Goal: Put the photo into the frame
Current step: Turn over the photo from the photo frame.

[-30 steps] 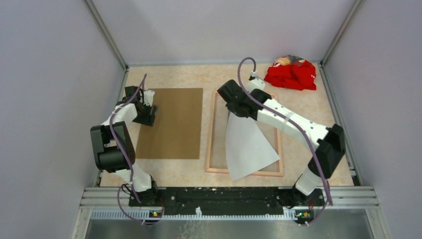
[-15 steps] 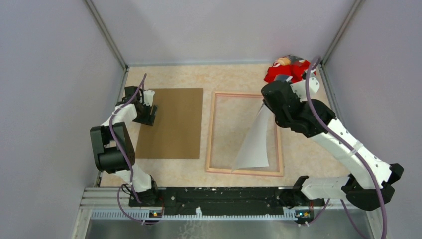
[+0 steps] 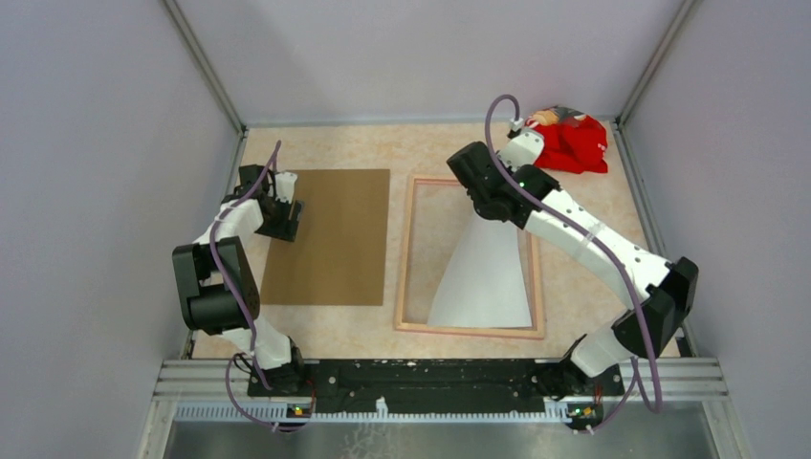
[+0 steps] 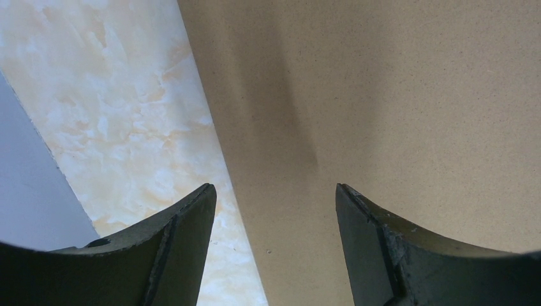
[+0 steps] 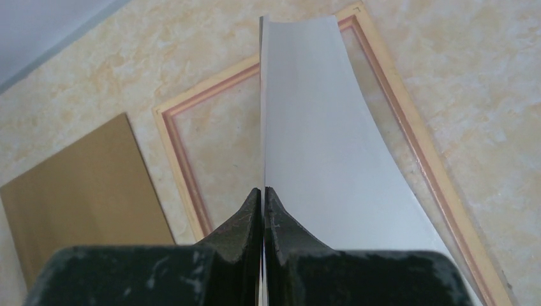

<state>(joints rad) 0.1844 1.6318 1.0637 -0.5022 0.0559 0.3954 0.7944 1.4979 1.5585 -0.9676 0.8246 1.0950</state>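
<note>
Top external view shows the right gripper [image 3: 492, 212] pinched shut on the far edge of the photo [image 3: 483, 287]. The sheet hangs raised from that grip and fans out toward the arm bases, white reverse showing. Its near edge rests inside the frame [image 3: 405, 258], close to the near rail and toward the right rail. The frame lies flat on the table [image 3: 335, 153]. Just to its left, with a strip of table between them, lies the brown backing board [image 3: 330, 239], and a crumpled red cloth [image 3: 569, 145] sits in the far right corner. Only the right wrist view makes the grip plain: both fingers are closed flat together on the sheet's edge. It also shows the photo bowing in a curve and the frame's pale wood face with a pinkish inner lip. The overhead view leaves the state of the left gripper [image 4: 274, 191] unclear. The left wrist view settles it: the jaws stand wide apart with nothing between them, straddling the board's left edge, one finger over marbled table and the other over brown board. Whether they touch the surface cannot be told.
</note>
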